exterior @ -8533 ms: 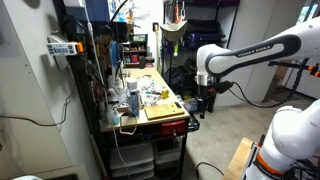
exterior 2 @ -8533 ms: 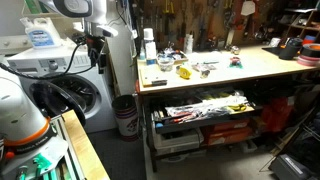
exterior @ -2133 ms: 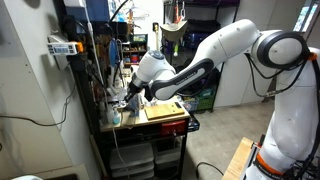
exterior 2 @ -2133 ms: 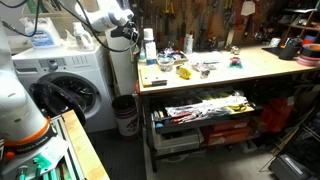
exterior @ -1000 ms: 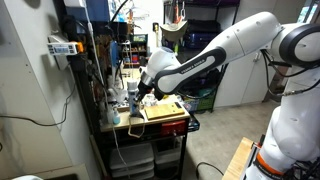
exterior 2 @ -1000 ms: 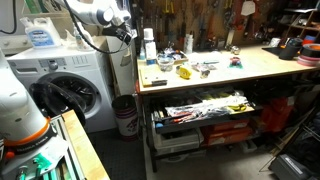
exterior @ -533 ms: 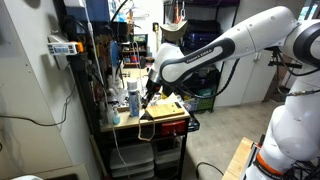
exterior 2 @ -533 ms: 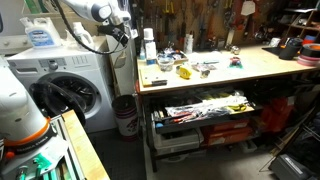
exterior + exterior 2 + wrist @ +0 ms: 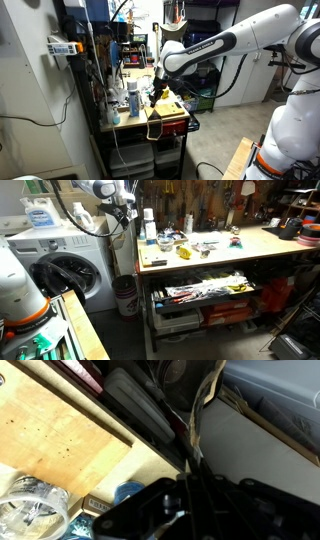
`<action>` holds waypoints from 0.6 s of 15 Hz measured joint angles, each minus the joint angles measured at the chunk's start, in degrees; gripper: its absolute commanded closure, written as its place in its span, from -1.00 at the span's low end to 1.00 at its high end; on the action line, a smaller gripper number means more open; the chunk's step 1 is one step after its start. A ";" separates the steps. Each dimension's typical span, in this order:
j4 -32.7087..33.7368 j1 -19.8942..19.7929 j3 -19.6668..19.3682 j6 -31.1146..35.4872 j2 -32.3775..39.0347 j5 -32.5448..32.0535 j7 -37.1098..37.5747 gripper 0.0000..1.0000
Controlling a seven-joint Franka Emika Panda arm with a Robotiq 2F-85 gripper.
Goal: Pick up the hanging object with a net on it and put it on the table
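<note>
My gripper (image 9: 155, 97) hangs over the near end of the wooden table (image 9: 168, 112); it also shows at the table's left end (image 9: 128, 218). A pale looped hanging object (image 9: 152, 127) dangles just below it, in front of the table's edge; no net can be made out at this size. In the wrist view the black gripper (image 9: 190, 472) is shut on a thin dark strap (image 9: 198, 422) that runs away from the jaws, beside the tabletop (image 9: 50, 430). The rest of the object is hidden there.
Bottles (image 9: 132, 98) and clutter stand on the table. A glass jar (image 9: 25, 505) lies near the gripper. A washing machine (image 9: 70, 265) and a bin (image 9: 125, 295) stand beside the table's end, and an open drawer of tools (image 9: 205, 288) juts out below.
The arm has swung the gripper from beside the table to over its near end, jaws now shut. The pale loop has come along beneath it.
</note>
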 measured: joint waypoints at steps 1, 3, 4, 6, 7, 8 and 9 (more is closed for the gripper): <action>0.14 0.02 -0.01 -0.58 0.06 0.00 0.00 0.98; 1.26 -0.34 -0.81 -3.35 0.61 1.56 0.67 0.98; 2.51 -0.79 -1.75 -6.10 1.24 3.21 0.57 0.98; 5.81 -2.58 -4.17 -12.72 2.85 6.57 -0.71 0.98; 7.63 -3.74 -5.37 -16.26 3.80 7.66 -0.91 0.98; 9.48 -4.97 -6.48 -19.76 4.88 8.49 -0.92 0.98; 11.30 -6.20 -7.45 -22.63 6.17 8.82 -0.50 0.98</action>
